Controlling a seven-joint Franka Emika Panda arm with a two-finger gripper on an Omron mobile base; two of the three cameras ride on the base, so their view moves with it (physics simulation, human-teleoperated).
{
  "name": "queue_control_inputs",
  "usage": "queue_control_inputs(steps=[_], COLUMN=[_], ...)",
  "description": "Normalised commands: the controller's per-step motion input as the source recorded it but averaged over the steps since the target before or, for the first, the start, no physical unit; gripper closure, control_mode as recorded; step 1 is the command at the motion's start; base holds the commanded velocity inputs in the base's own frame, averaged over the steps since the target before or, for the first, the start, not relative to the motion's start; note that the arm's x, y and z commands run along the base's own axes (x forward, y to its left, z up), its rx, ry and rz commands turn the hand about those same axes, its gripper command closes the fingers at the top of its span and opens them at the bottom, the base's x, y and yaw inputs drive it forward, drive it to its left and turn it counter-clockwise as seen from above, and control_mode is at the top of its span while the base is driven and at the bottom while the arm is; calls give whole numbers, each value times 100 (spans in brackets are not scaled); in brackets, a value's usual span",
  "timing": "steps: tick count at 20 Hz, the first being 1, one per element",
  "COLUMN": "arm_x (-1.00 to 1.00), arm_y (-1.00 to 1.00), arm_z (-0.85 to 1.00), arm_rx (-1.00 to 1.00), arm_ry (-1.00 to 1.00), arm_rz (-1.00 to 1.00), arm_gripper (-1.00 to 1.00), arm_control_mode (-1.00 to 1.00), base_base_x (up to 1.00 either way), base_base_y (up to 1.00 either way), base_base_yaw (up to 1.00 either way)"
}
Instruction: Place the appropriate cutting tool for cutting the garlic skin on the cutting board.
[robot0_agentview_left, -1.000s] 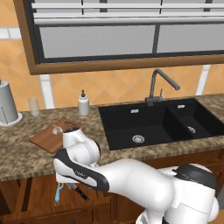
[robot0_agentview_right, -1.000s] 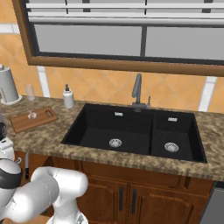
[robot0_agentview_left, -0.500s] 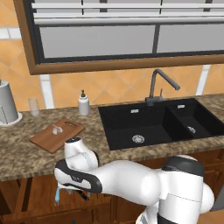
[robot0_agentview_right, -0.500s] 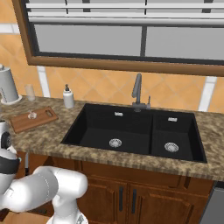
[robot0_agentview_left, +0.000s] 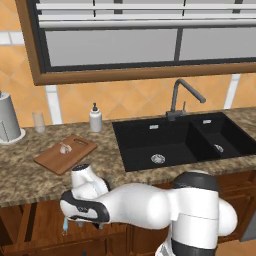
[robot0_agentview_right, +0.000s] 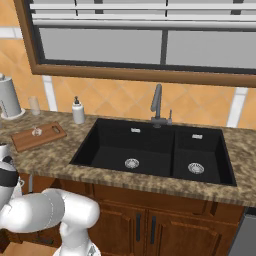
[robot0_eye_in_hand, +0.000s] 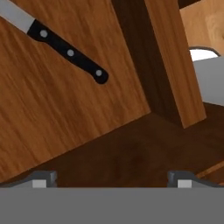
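**Operator:** Black-handled knife with a silver-grey blade (robot0_eye_in_hand: 65, 50) lies in the upper left of the hand view, on a brown wooden panel (robot0_eye_in_hand: 65, 113); three rivets show on the handle. What is the tool status?

**Technician:** The two-finger gripper (robot0_eye_in_hand: 112, 177) is spread wide, its dark tips at the lower left and lower right of the hand view, with nothing between them. In the left base view the hand sits low, at the lower left, in front of the wooden cabinets under the counter.

**Operator:** Which step is in hand?

**Technician:** By my judgement, the reach for the knife. To do it well, centre the handle between the tips, turn the wrist so the fingers cross the handle rather than run along it, descend squarely, and close on the handle, not the blade.

**Operator:** Destination?

**Technician:** The flat brown wooden cutting board with a slot hole (robot0_agentview_left: 65, 154) lies on the speckled granite counter (robot0_agentview_left: 30, 175), left of the black double sink (robot0_agentview_left: 175, 142). The small whitish garlic bulb (robot0_agentview_left: 64, 148) rests on it.

**Operator:** Count?

**Technician:** One knife, one board, one garlic bulb. A light-blue object (robot0_agentview_left: 64, 226) lies beside the hand; I cannot tell what it is.
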Motion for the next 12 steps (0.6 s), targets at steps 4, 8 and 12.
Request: queue_control_inputs(steps=[4,8,12], arm_x=[-35,-84,-97], arm_y=[5,0,0], arm_z=[-14,-1,-21], arm_rx=[0,1,5], arm_ry=[1,2,3], arm_rz=[0,0,0], arm_gripper=[-100,-100,-100], arm_control_mode=[-100,-100,-100], base_base_x=[0,0,0], base_base_y=[0,0,0], base_base_yaw=[0,0,0])
